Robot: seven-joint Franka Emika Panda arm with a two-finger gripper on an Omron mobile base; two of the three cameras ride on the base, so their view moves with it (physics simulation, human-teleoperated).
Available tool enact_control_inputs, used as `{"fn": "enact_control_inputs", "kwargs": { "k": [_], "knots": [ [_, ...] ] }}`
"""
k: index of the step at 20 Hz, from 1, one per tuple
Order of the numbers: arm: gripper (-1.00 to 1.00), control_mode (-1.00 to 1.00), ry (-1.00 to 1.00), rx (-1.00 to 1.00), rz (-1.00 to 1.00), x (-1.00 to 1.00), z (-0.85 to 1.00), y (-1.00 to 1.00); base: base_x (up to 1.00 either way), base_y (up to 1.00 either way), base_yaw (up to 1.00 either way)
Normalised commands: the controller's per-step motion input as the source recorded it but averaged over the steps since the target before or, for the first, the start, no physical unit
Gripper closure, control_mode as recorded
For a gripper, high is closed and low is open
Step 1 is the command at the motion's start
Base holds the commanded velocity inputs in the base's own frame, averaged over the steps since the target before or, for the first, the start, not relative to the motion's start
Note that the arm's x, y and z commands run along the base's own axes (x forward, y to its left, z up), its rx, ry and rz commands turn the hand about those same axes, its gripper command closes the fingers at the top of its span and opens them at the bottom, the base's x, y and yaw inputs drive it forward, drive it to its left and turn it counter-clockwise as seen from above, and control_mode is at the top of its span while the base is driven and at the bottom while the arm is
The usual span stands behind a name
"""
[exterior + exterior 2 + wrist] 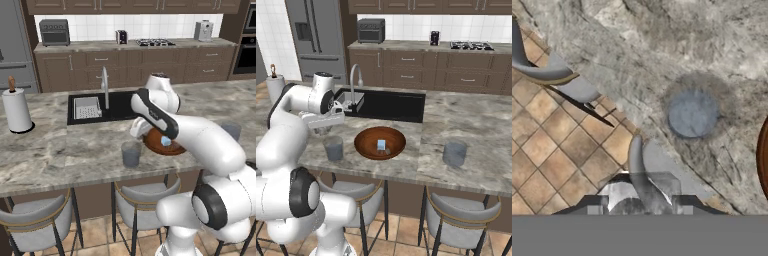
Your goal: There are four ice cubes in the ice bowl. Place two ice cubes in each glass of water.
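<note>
Hand view: looked down past the gripper (639, 205), fingertips (594, 204) set partway apart, with a faint pale translucent block between them. Took it for an ice cube (641, 192) pinched there, though hard to make out against the floor below.

Found the near glass of water (693, 114) below and just ahead of the fingers, seen from above as a grey-blue disc, upright, with no cube discernible in it. Found the rim of the ice bowl (763, 160) further off to the same side, apart from the glass.

In the right base view, saw the gripper (321, 131) hanging above and just beside that glass (333, 148), with the wooden bowl (379, 142) next along, holding at least one remaining cube (381, 145). Saw the far glass of water (454, 152) well beyond the bowl, away from the hand, standing alone. In the left base view, caught the same cube (166, 142) in the bowl (172, 149), plainly visible just below the arm.

Noted the counter edge (619, 117) running close under the hand, with tiled floor (542, 165) and a grey stool (637, 165) past it. Noted open marble countertop (481, 125) around both glasses, a black sink (391, 105) with faucet (353, 82) behind the hand, and a paper-towel roll (16, 110) well off to the side.
</note>
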Motion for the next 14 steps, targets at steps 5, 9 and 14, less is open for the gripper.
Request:
{"fn": "enact_control_inputs", "kwargs": {
  "k": [5, 9, 14],
  "knots": [
    [1.0, -1.0, 0.0, -0.03, -0.02, 0.35, -0.01, 0.0, 0.0, 0.0, 0.0],
    [1.0, -1.0, 0.0, -0.09, -0.05, 0.26, -0.16, 0.0, 0.0, 0.0, 0.0],
    [1.0, -1.0, 0.0, -0.08, -0.05, 0.13, -0.17, 0.0, 0.0, 0.0, 0.0]
  ]
}}
